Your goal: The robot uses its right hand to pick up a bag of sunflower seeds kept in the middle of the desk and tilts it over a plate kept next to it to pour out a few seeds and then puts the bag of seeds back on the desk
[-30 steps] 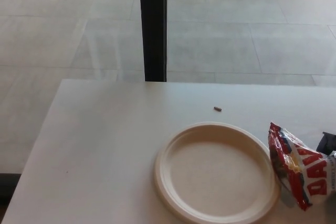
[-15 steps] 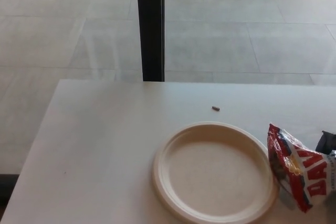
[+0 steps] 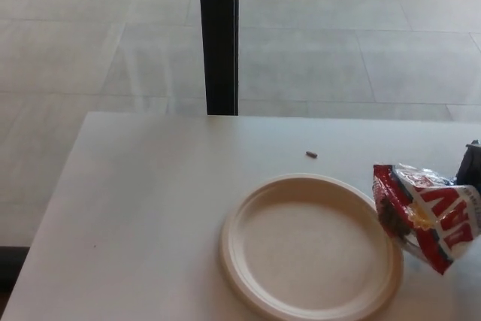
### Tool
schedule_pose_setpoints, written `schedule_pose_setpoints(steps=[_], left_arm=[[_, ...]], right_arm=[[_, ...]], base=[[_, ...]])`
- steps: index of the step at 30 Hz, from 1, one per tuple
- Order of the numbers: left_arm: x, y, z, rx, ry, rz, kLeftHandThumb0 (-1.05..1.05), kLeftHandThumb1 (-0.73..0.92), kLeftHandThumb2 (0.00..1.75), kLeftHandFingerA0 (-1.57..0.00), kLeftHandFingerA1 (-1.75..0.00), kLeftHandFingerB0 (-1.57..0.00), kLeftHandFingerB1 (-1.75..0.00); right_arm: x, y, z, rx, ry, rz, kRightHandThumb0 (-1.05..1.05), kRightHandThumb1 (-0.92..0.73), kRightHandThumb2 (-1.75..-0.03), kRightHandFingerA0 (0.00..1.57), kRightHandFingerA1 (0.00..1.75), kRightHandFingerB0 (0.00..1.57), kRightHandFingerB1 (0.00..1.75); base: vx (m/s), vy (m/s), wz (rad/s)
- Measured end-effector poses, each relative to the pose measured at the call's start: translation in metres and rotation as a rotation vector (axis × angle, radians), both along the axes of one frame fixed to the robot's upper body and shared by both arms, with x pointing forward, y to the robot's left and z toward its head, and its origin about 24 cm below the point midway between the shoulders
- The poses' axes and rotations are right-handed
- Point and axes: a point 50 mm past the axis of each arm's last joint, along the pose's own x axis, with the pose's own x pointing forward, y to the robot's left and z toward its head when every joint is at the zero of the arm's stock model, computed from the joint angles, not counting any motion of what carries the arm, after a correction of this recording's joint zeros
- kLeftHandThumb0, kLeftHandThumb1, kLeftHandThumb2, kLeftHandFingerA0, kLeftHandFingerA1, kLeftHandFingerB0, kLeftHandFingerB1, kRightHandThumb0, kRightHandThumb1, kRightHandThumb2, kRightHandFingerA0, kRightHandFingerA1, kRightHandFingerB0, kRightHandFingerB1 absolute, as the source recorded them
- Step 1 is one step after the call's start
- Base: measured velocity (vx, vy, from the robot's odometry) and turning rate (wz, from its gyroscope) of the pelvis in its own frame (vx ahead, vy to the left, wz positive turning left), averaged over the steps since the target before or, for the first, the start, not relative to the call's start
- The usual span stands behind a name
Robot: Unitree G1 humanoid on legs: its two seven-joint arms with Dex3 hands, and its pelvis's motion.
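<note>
The right hand, barely visible, apparently grips the sunflower seed bag, mouth at the empty plate's rim; tilting should proceed gently over the plate.

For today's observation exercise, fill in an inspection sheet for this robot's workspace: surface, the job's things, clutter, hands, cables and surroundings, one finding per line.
Surface: white desk, plain and bare on its left half.
Job's things: round off-white plate, no seeds visible in it; red and white seed bag at the plate's right rim, tilted with its opening toward the plate.
Clutter: one small dark speck, possibly a seed, on the desk beyond the plate.
Hands: right hand only a dark sliver at the picture's right edge behind the bag; left hand not in view.
Cables: nothing seen.
Surroundings: grey tiled floor and a black vertical post behind the desk.
</note>
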Motion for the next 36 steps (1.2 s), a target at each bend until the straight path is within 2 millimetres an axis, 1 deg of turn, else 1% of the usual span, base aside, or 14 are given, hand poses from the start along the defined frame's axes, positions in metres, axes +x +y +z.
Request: schedule_pose_setpoints(steps=[2, 6, 7, 10, 11, 12, 15, 16, 23, 24, 25, 31, 33, 36], left_arm=[[0.0, 0.0, 0.0, 0.001, 0.002, -0.002, -0.57, 0.61, 0.59, -0.51, -0.58, -0.54, -0.43], [0.0, 0.001, 0.001, 0.004, 0.003, -0.003, -0.55, 0.59, 0.58, -0.53, -0.59, -0.56, -0.43], [0.0, 0.002, 0.001, 0.005, 0.003, -0.002, -0.54, 0.59, 0.58, -0.53, -0.59, -0.57, -0.44], [-0.001, 0.002, 0.001, 0.006, 0.004, 0.001, -0.6, 0.47, 0.92, -0.45, -0.64, -0.54, -0.6], [-0.002, 0.002, 0.001, 0.005, 0.006, 0.002, -0.59, 0.6, 0.58, -0.52, -0.59, -0.58, -0.45], [-0.002, 0.002, 0.001, 0.005, 0.007, 0.002, -0.6, 0.49, 0.94, -0.47, -0.66, -0.51, -0.59], [-0.005, 0.002, 0.001, 0.004, 0.016, 0.003, -0.55, 0.58, 0.58, -0.5, -0.59, -0.62, -0.48], [-0.006, 0.002, 0.001, 0.005, 0.018, 0.005, -0.55, 0.59, 0.58, -0.49, -0.57, -0.6, -0.46], [-0.013, 0.003, 0.002, 0.003, 0.037, 0.0, -0.6, 0.63, 0.59, -0.51, -0.57, -0.56, -0.45], [-0.015, 0.003, 0.002, 0.003, 0.042, -0.002, -0.59, 0.64, 0.59, -0.51, -0.56, -0.55, -0.44], [-0.016, 0.003, 0.002, 0.003, 0.046, -0.003, -0.61, 0.65, 0.6, -0.49, -0.55, -0.54, -0.44], [-0.019, 0.003, 0.003, 0.0, 0.061, -0.02, -0.61, 0.64, 0.6, -0.49, -0.61, -0.55, -0.46], [-0.019, 0.004, 0.003, 0.002, 0.061, -0.022, -0.59, 0.61, 0.6, -0.47, -0.6, -0.59, -0.48], [-0.019, 0.005, 0.004, 0.003, 0.061, -0.024, -0.6, 0.65, 0.6, -0.46, -0.57, -0.51, -0.43]], right_arm=[[0.003, 0.001, 0.007, -0.008, -0.025, 0.003, -0.19, -0.5, -0.8, 0.89, 1.75, 0.81, 1.11], [0.008, 0.004, 0.02, -0.014, -0.068, 0.008, -0.2, -0.48, -0.84, 0.88, 1.75, 0.76, 1.4], [0.009, 0.005, 0.022, -0.015, -0.074, 0.009, -0.22, -0.48, -0.77, 0.89, 1.75, 0.81, 1.14], [0.01, 0.008, 0.025, -0.023, -0.084, 0.019, -0.22, -0.45, -0.79, 0.86, 1.75, 0.7, 1.62], [0.01, 0.008, 0.026, -0.026, -0.087, 0.022, -0.22, -0.48, -0.76, 0.85, 1.75, 0.71, 1.61], [0.011, 0.009, 0.027, -0.028, -0.089, 0.024, -0.19, -0.49, -0.81, 0.86, 1.75, 0.69, 1.66], [0.012, 0.013, 0.031, -0.032, -0.103, 0.036, -0.19, -0.55, -0.85, 1.1, 1.75, 0.74, 1.48], [0.012, 0.016, 0.031, -0.032, -0.107, 0.042, -0.24, -0.54, -0.77, 0.85, 1.75, 0.68, 1.61], [0.01, 0.035, 0.032, -0.018, -0.105, 0.092, -0.26, -0.42, -1.0, 0.88, 1.75, 0.69, 1.72], [0.009, 0.038, 0.03, -0.012, -0.099, 0.101, -0.26, -0.44, -0.98, 0.87, 1.75, 0.68, 1.69], [0.008, 0.041, 0.028, -0.007, -0.093, 0.109, -0.26, -0.5, -0.9, 0.87, 1.75, 0.76, 1.21], [0.008, 0.056, 0.026, 0.008, -0.079, 0.131, -0.23, -0.49, -0.88, 0.85, 1.75, 0.74, 1.49], [0.009, 0.059, 0.025, 0.011, -0.074, 0.127, -0.26, -0.59, -0.84, 0.85, 1.73, 0.81, 1.07], [0.009, 0.06, 0.024, 0.0, -0.062, 0.118, -0.24, -0.56, -0.89, 0.87, 1.75, 0.8, 1.17]], base=[[0.0, 0.0, 0.0], [0.0, 0.0, 0.0], [0.0, 0.0, 0.0], [0.0, 0.0, 0.0], [0.0, 0.0, 0.0], [0.0, 0.0, 0.0], [0.0, 0.0, 0.0], [0.0, 0.0, 0.0], [0.0, 0.0, 0.0], [0.0, 0.0, 0.0], [0.0, 0.0, 0.0], [0.0, 0.0, 0.0], [0.0, 0.0, 0.0], [0.0, 0.0, 0.0]])
